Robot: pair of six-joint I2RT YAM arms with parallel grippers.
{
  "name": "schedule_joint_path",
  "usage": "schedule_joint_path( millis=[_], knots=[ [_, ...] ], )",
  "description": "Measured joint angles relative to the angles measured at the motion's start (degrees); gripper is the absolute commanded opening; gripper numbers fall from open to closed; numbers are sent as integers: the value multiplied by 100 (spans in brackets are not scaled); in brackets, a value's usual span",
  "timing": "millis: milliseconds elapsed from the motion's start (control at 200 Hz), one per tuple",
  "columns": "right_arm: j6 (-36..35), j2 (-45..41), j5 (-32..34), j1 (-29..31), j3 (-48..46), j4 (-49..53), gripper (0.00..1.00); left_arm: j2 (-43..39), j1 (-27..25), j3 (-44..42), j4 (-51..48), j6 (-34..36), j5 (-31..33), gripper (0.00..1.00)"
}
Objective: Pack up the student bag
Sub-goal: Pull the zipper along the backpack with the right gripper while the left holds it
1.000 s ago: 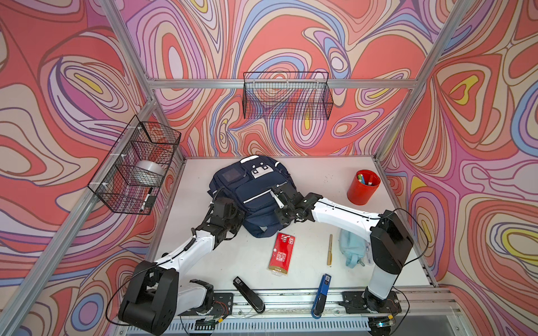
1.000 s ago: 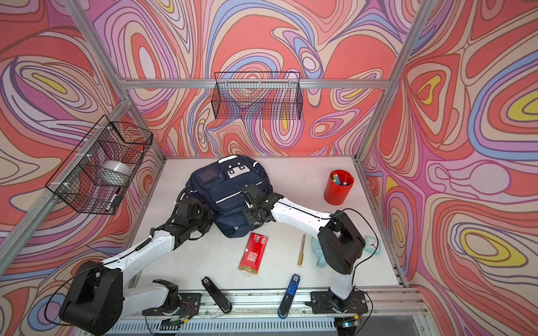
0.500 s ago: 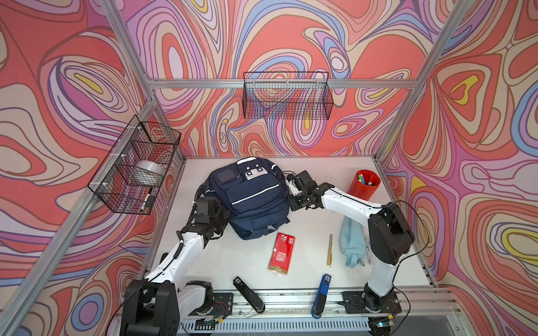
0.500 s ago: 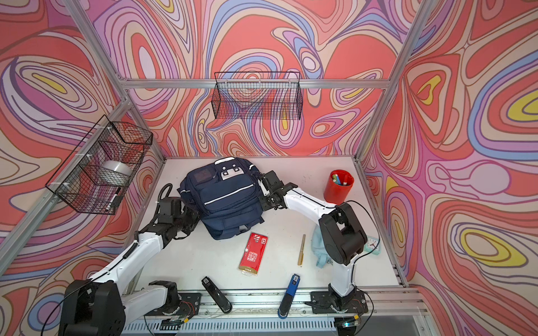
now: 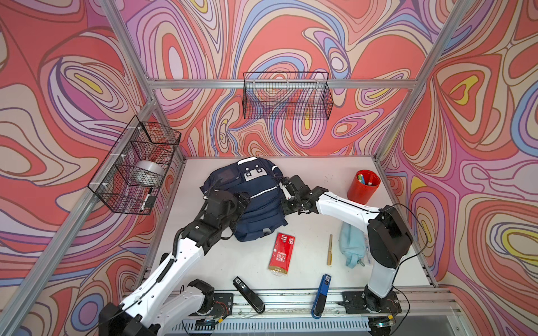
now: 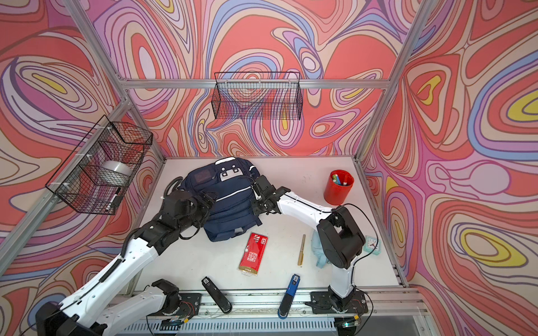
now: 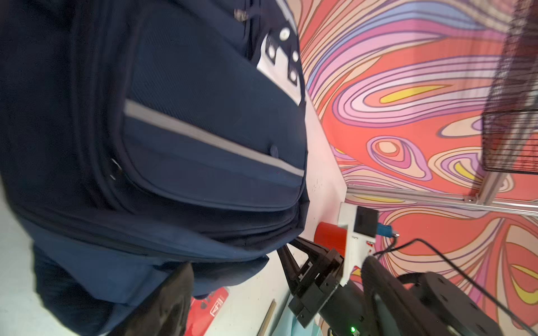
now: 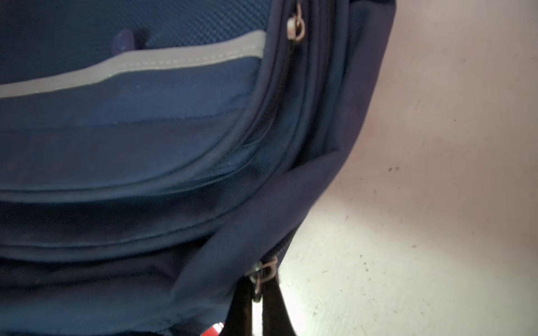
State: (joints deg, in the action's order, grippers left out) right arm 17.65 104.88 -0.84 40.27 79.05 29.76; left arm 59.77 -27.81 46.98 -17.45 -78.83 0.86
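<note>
The student bag (image 5: 259, 203) (image 6: 230, 203), navy with thin white stripes and a white patch, lies flat at the back middle of the table in both top views. My left gripper (image 5: 240, 200) (image 6: 205, 200) hovers over the bag's left side, open and holding nothing. Two dark, blurred fingers show in the left wrist view. At the bag's right edge my right gripper (image 5: 283, 207) (image 6: 254, 207) (image 8: 259, 291) is shut on a metal zipper pull (image 8: 263, 272). The bag's zips look closed.
In front of the bag lie a red packet (image 5: 281, 253), a gold pen (image 5: 329, 249) and a light blue pouch (image 5: 352, 244). A red cup of markers (image 5: 363, 186) stands back right. A black stapler (image 5: 249, 294) and a blue stapler (image 5: 321, 293) lie at the front edge. Wire baskets (image 5: 286, 99) hang on the walls.
My left gripper has let go of the bag's left side, opened, and moved right over the bag. The bag has shifted a little. The right gripper stays shut at the bag's right edge.
</note>
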Motion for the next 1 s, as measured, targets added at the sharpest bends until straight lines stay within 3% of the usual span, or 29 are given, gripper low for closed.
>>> schedule_joint_path(
  millis=[336, 371, 436, 461, 696, 846, 997],
  knots=[
    [48, -337, -125, 313, -343, -149, 0, 1853, -1036, 35, 629, -1676, 774, 79],
    [46, -339, -138, 334, -382, -173, 0, 2006, -1088, 94, 667, -1770, 791, 65],
    [28, -341, -146, 391, -428, -201, 0, 2286, -1128, 181, 748, -1945, 796, 15],
    [20, -341, -149, 413, -444, -219, 0, 2358, -1128, 192, 793, -1985, 798, 0],
    [-177, -348, -20, 503, -588, -319, 0, 2428, -1126, 278, 678, -1967, 868, 0],
    [-544, -341, -175, 168, -520, -343, 0, 1775, -1078, 275, 223, -1613, 911, 0],
    [-960, -155, -496, -197, -195, -391, 0, 1204, -776, 247, -33, -1130, 555, 0]
  ],
)
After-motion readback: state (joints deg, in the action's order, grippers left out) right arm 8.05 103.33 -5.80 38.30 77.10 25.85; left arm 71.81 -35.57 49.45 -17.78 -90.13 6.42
